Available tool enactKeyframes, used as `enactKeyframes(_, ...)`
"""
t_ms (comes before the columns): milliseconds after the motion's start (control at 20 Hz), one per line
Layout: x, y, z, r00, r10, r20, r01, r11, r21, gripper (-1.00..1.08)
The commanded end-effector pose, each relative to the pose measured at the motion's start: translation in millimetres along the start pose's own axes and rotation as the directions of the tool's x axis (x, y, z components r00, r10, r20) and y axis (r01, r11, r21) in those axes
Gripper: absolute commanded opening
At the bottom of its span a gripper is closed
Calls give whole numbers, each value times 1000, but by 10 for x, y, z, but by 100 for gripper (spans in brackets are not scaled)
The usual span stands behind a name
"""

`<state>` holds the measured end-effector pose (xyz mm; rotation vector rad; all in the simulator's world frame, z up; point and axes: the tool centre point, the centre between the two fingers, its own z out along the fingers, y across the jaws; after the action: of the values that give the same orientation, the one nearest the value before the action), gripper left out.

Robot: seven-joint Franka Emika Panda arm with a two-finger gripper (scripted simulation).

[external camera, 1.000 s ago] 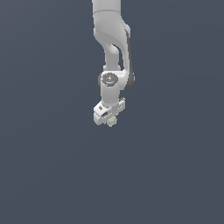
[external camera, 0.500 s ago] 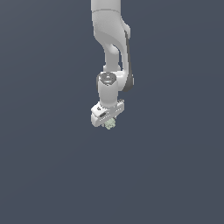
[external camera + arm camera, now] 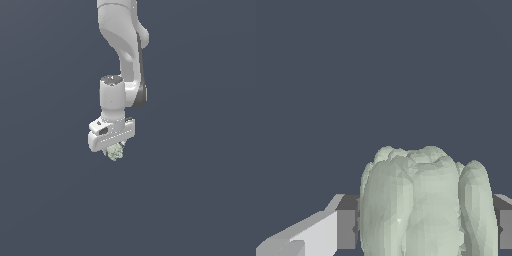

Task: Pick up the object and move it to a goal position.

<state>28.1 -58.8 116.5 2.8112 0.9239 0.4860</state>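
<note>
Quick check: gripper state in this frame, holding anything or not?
Gripper: closed on the pale green lobed object, which sits between its fingers.

A small pale grey-green object [image 3: 115, 151] hangs just below the centre of the exterior view, tucked under the white tool [image 3: 116, 148] that grips it, with dark grey-blue background on every side. Only its bumpy, lobed lower edge shows there. In the wrist view the object [image 3: 423, 205] fills the lower right of the frame, a cluster of rounded, faceted lobes standing edge-on, wedged between dark finger pads [image 3: 346, 229] at each flank and cut off by the bottom edge.
</note>
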Motion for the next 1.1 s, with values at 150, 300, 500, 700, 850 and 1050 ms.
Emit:
enactKeyframes(150,464,812,-472,984,6,-180,-36,986,-164,-100)
enactKeyframes(300,660,1198,-800,963,-2,-271,-66,967,-244,-100)
enactKeyframes(500,850,1634,-1271,925,-24,-378,-113,935,-335,-100)
enactKeyframes(700,972,1993,-1770,880,-54,-472,-165,897,-411,-100)
enactKeyframes(850,1023,2212,-2146,842,-81,-533,-206,865,-457,-100)
enactKeyframes(1050,1044,2406,-2549,798,-114,-591,-250,830,-498,-100)
